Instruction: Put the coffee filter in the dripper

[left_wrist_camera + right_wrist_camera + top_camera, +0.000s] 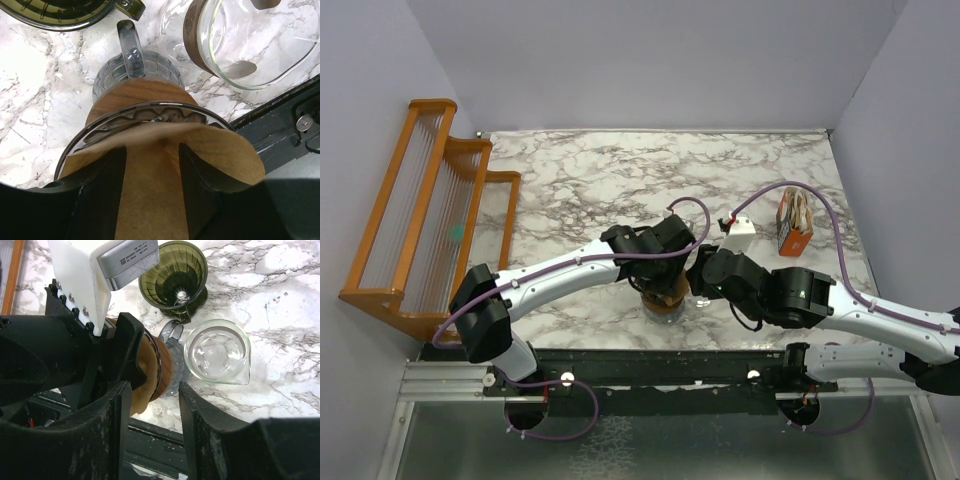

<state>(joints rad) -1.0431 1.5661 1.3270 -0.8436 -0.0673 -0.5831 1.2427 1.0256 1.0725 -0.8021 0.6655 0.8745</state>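
The dark olive-green vessel [172, 272] stands upright on the marble, its handle [131, 7] towards the other vessels; only its rim [55, 12] shows in the left wrist view. No white coffee filter shows in any view. A tan paper piece [150, 190] lies over the rim of a wood-collared glass cone [135, 97] on a grey stand. My left gripper [152, 150] is right above it, jaws apart, the paper spread beneath and between them. My right gripper [155, 385] is open beside that cone [162, 367], nothing between its fingers.
A clear glass cup [217, 352] stands beside the stand, near the olive-green vessel. Both arms meet over the cone [665, 300] close to the table's black front rail [650, 362]. A wooden rack [420, 210] is at the left, an orange box [793, 225] at the right.
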